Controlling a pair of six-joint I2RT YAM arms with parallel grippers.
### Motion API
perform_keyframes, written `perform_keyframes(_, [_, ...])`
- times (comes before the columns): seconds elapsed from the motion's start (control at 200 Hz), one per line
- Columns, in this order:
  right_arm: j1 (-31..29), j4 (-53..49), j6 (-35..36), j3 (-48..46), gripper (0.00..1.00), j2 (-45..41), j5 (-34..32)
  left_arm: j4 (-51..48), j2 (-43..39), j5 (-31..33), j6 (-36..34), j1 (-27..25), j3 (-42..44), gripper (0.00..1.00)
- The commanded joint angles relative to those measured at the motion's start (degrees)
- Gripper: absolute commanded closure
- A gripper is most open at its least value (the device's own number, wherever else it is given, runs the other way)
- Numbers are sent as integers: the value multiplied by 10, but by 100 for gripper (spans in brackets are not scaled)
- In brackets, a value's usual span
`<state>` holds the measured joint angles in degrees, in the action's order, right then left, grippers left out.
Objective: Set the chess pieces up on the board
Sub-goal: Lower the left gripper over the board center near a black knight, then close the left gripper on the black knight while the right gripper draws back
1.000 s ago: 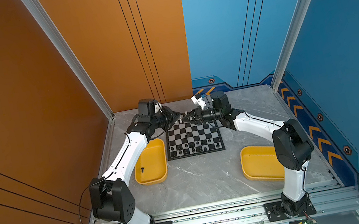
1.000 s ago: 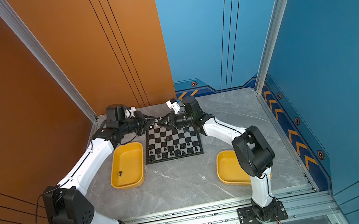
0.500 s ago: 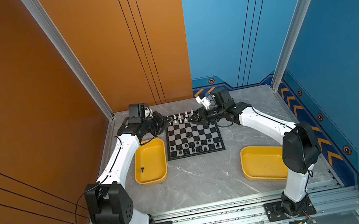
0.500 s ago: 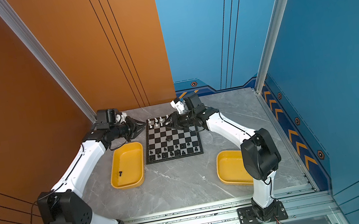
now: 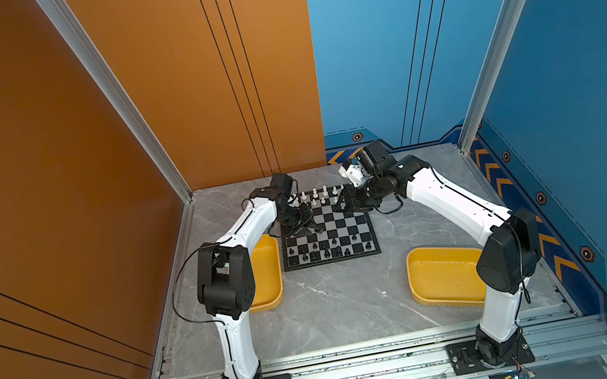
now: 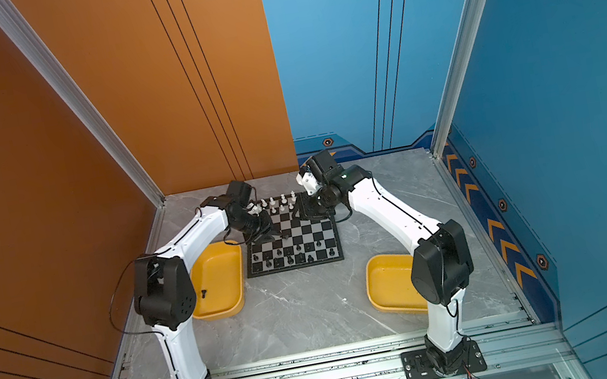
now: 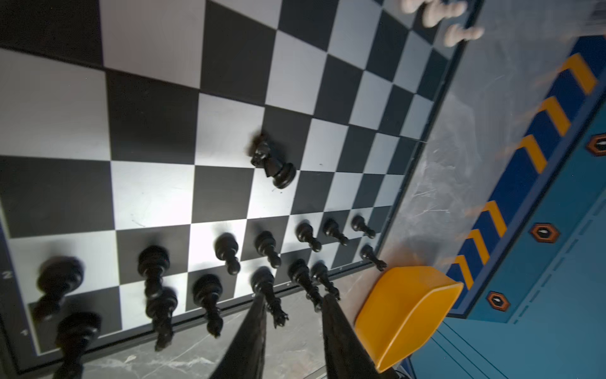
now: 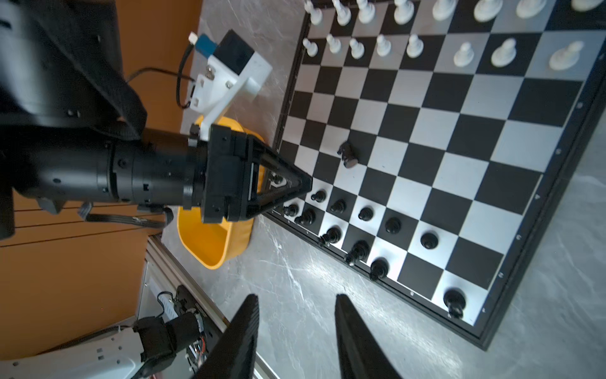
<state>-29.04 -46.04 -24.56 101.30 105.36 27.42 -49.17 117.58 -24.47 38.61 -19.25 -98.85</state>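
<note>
Chess pieces (image 6: pixel 289 259) sit at both ends of the board (image 5: pixel 343 220): white pieces (image 5: pixel 324 189) in two rows along the far edge, black pieces (image 5: pixel 326 253) in two rows along the near edge. We see one black knight (image 7: pixel 273 160) lying on its side on the open middle squares, in the left half of the board. Our left end effector (image 7: pixel 293 300) hangs over the board's left side with its fingers apart and nothing between them. The knight lies ahead of the fingertips, near but not touching. Our right end effector (image 8: pixel 295 297) is over the far right corner beside the white rows, its fingers also apart and empty, well apart from the knight. One more small black piece (image 6: pixel 204 294) lies in the yellow tray (image 6: pixel 222 264) on the surface (image 5: pixel 338 302) left of the board. A second yellow tray (image 5: pixel 434 273) sits on the right.
</note>
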Motion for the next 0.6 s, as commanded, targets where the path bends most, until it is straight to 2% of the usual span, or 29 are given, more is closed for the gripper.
perform_keyframes(0.0, [2, -37, 19, -7, 59, 7, -28, -58, 24, 56, -37, -5, -39, 67])
perform_keyframes(0.396, [23, -34, 19, -28, 58, -11, -34, -61, 109, 109, -2, -8, -130, 63])
perform_keyframes(0.596, [50, -29, 20, -53, 53, -34, -28, -88, 154, 123, 5, -16, -177, 62])
